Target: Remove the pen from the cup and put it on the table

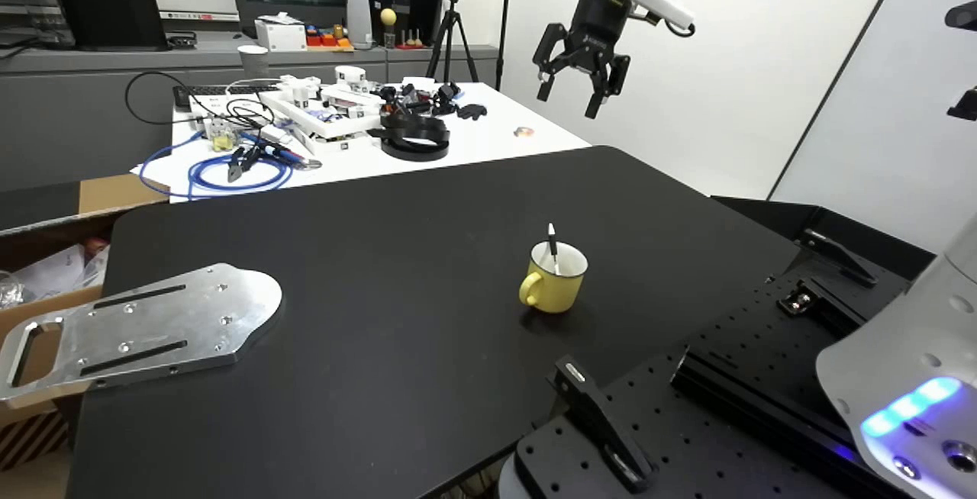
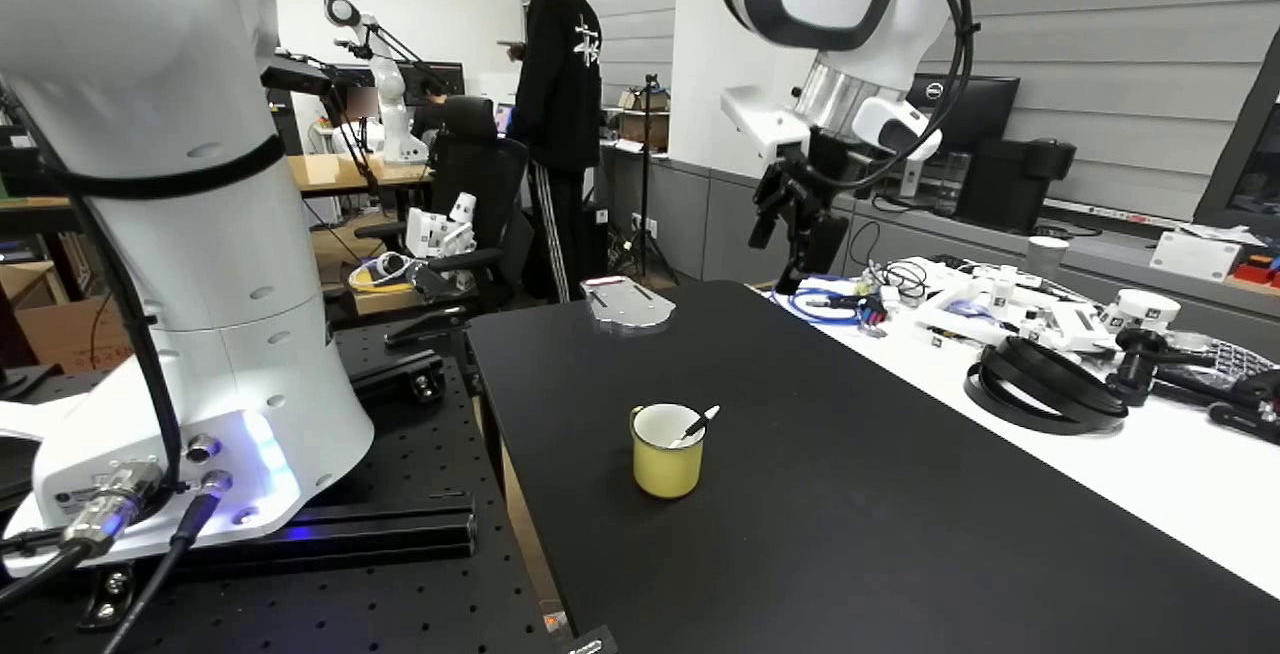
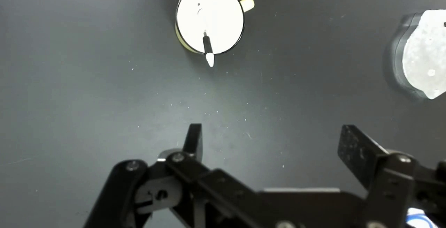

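The pen [image 3: 207,45] leans in the yellow cup [image 1: 561,291], white end poking past the rim. The cup stands on the black bench [image 1: 397,293]. High up, the fingers [image 3: 360,156] are spread wide, holding nothing. I'd bring them slowly down to that white end, pinch softly, and lift gently so the cup won't tip.

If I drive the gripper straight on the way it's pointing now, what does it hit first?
Probably the black tabletop: the open gripper points down toward it. The yellow cup appears to sit off that line, though depth is hard to judge.
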`<state>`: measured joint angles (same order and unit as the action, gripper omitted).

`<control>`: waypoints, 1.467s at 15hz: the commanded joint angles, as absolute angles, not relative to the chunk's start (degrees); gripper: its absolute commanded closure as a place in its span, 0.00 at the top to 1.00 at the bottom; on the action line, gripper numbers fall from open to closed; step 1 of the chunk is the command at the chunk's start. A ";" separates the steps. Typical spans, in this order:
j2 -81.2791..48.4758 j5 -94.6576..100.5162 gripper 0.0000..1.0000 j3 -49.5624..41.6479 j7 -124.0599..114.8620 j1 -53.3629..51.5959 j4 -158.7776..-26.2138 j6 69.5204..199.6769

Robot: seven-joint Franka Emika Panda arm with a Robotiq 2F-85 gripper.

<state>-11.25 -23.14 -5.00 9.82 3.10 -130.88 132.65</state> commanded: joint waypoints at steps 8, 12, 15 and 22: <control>-24.98 -22.42 1.00 0.38 10.60 5.85 -130.87 142.48; -26.28 -22.38 1.00 0.55 10.59 6.26 -130.01 142.46; -27.10 -22.16 1.00 0.62 10.76 6.35 -129.20 141.60; -30.94 -22.99 1.00 2.18 10.30 7.58 -128.21 142.09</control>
